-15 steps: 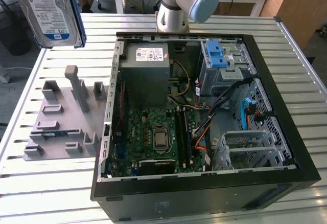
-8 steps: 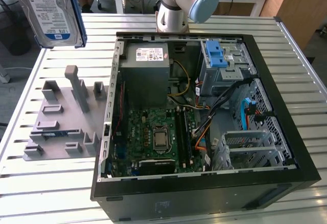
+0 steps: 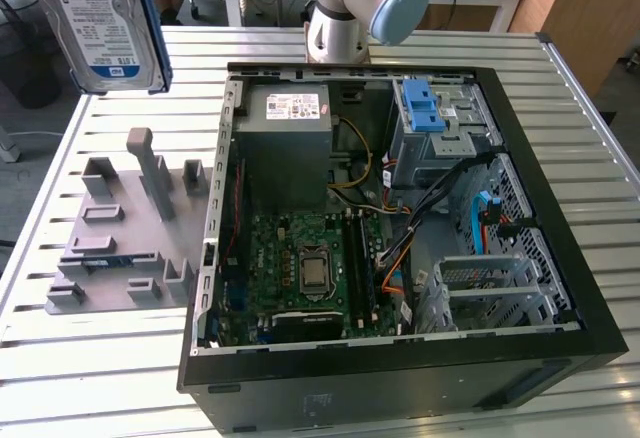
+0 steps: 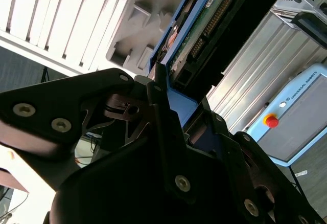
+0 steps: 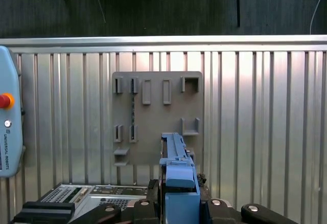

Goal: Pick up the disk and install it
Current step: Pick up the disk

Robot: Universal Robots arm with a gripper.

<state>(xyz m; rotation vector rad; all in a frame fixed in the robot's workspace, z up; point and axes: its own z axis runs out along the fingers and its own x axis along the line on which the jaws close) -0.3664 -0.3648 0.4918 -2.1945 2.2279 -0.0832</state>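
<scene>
The disk (image 3: 100,18) hangs in the air at the far left of the exterior view, over the slatted counter (image 3: 90,378) and the grey holder plate (image 3: 105,248); in the second wrist view the end effector (image 4: 176,106) is clenched on the disk's blue-framed edge; the open computer case (image 3: 400,218) sits well apart, to the right.

The exterior view looks steeply down on the table (image 3: 600,208) and the whole open computer case (image 3: 400,208). My first wrist view faces straight down from well above the fixture plate (image 5: 153,127). My second peers from close behind my hand (image 4: 176,93). All three catch the disk (image 3: 105,18) and that plate.
</scene>
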